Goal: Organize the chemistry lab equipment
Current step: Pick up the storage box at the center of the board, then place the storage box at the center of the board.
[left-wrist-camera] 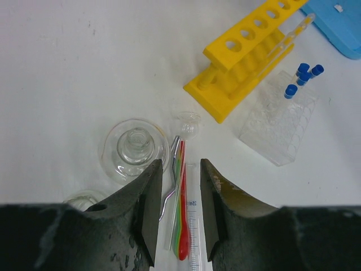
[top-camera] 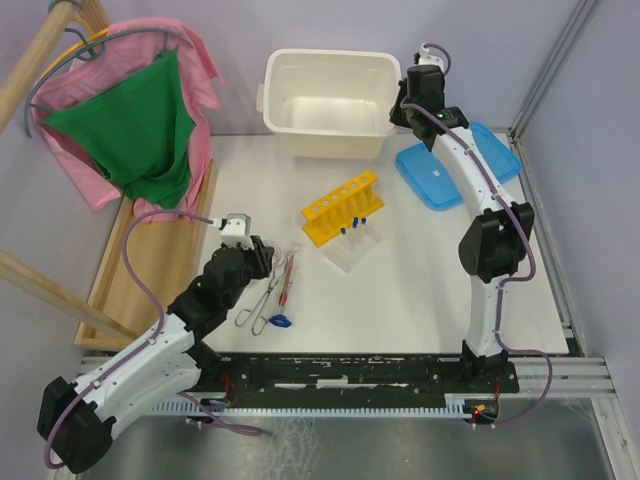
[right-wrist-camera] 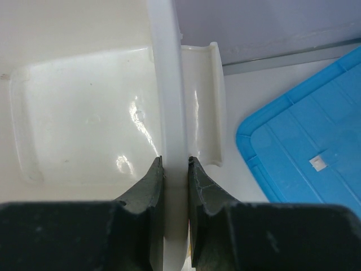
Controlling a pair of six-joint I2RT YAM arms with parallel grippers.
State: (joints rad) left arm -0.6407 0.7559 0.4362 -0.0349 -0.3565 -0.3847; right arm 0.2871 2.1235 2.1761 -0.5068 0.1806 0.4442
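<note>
Left gripper: jaws apart; I have the red rod on the table between them, long axis straight ahead | right gripper: clamped on white tub rim, nearly closed.

White-shelled, black-jointed arms trail purple-grey cables; the left end effector and right end effector are scuffed matte black.

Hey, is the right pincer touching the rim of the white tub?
Touching. The right wrist view shows the right pincer straddling the rim of the white tub, both fingers pressed flat against it, one on each side, with no gap.
</note>
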